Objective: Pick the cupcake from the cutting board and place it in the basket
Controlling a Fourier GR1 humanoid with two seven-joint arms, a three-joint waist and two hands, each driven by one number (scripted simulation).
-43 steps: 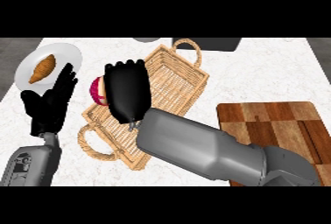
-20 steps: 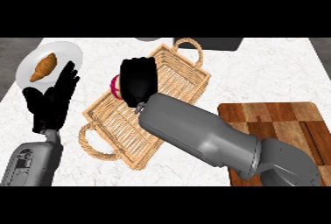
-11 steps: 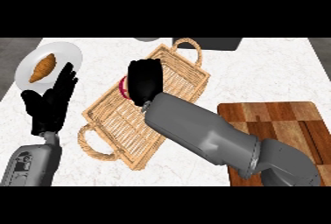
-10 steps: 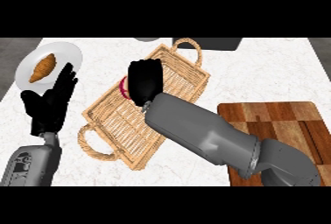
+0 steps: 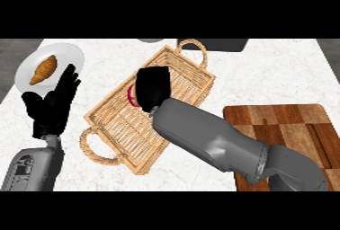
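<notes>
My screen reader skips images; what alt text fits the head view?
The right robot hand holds a pink-wrapped cupcake over a wicker basket on a marble counter. The open left robot hand rests beside a plate with a croissant; a wooden cutting board lies right.

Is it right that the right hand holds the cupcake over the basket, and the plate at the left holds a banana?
Not quite: the head view shows a croissant on the plate, not a banana. The rest stands: the right hand holds the cupcake over the basket.
</notes>
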